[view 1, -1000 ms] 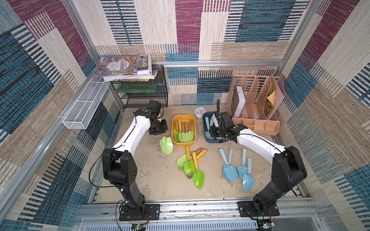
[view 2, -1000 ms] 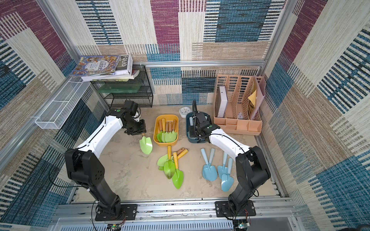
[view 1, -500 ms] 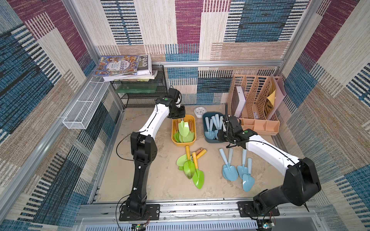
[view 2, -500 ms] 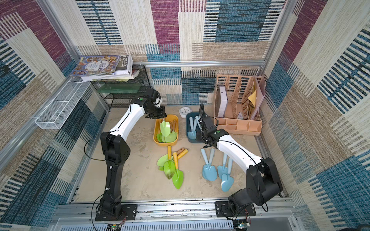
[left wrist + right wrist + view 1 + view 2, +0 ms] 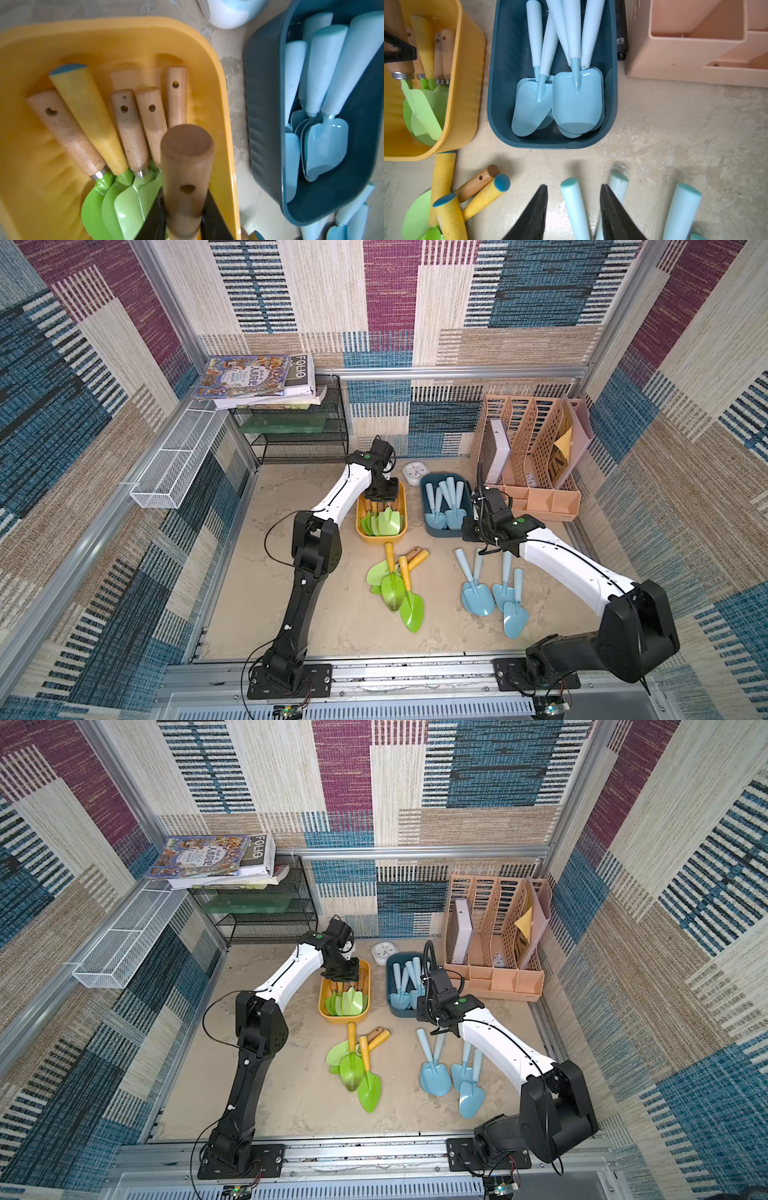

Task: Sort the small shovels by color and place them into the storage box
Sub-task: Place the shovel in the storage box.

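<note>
Patchwork carpet tiles in plum, blue and oatmeal wall in a sandy desk where two robot arms sort toy shovels by colour. At far left a white wire basket hangs on the wall, beside a black mesh rack topped with a stack of books. The left arm reaches over the yellow box at the back of the desk. The left jaws are closed tight on the wooden handle of a green shovel, whose blade hangs tilted over the green shovels lying in that box, their wooden and yellow handles toward the rear wall. Just in front of the box, loose green shovels lie overlapped on the desk, blades toward the near edge. A small white clock sits behind the gap between the two boxes. The dark blue box, just right of the yellow one, holds light blue shovels stacked blade on blade. In front of it, loose blue shovels rest on the desk, handles pointing toward the box. The right arm leans in from the right with the right jaws partly open, empty and held well above the desk and the loose light blue handles. At far right a peach file organiser stands against the rear wall.
</note>
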`<state>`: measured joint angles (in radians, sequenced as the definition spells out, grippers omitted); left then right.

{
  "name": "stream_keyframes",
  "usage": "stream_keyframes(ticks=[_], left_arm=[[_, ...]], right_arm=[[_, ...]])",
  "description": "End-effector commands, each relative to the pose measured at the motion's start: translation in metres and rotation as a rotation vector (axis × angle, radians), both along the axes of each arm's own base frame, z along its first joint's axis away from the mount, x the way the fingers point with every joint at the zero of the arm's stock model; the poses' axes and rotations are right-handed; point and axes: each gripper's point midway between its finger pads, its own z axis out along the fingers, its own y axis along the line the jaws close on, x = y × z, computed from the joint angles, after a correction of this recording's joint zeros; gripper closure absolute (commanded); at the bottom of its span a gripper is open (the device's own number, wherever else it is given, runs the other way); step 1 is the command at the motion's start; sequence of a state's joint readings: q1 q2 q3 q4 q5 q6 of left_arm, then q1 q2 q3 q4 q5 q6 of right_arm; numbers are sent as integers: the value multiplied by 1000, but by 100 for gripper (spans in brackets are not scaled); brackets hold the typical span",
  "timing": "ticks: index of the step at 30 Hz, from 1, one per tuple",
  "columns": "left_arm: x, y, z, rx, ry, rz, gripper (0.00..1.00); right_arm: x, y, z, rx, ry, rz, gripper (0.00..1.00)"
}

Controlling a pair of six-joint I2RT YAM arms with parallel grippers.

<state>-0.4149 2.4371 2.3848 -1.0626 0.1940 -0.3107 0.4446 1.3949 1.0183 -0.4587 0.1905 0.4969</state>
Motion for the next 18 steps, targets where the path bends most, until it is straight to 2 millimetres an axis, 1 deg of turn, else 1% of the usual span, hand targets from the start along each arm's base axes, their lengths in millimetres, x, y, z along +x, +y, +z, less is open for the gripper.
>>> stream_keyframes(ticks=[1,3,6,8,9,10,11,12,14,18], left_arm=[[-1,7,-13,52,20,8,100],[0,8,-20,62,31,16,100],[3,8,-25,69,38,33,100],[3,8,-25,66,44,45,87],[3,8,-24,62,44,51,77],[2,7,-23,54,47,54,69],[2,5,-20,42,48,56,62],[1,3,-17,29,50,56,58],[0,0,-8,1,48,63,55],[-7,-3,23,-39,19,67,54]], right_arm=[[-1,-3,0,0,1,-18,56],[-1,-4,0,1,1,-20,56],[-1,-5,1,1,-1,-23,56],[-2,-6,1,2,-2,-26,56],[-2,-7,2,3,-2,-29,56],[-3,-8,2,2,-4,-31,56],[-3,-8,2,3,-7,-34,56],[-4,-9,3,5,-9,-37,56],[-5,-10,2,7,-9,-41,56],[-8,-11,0,15,-2,-43,55]])
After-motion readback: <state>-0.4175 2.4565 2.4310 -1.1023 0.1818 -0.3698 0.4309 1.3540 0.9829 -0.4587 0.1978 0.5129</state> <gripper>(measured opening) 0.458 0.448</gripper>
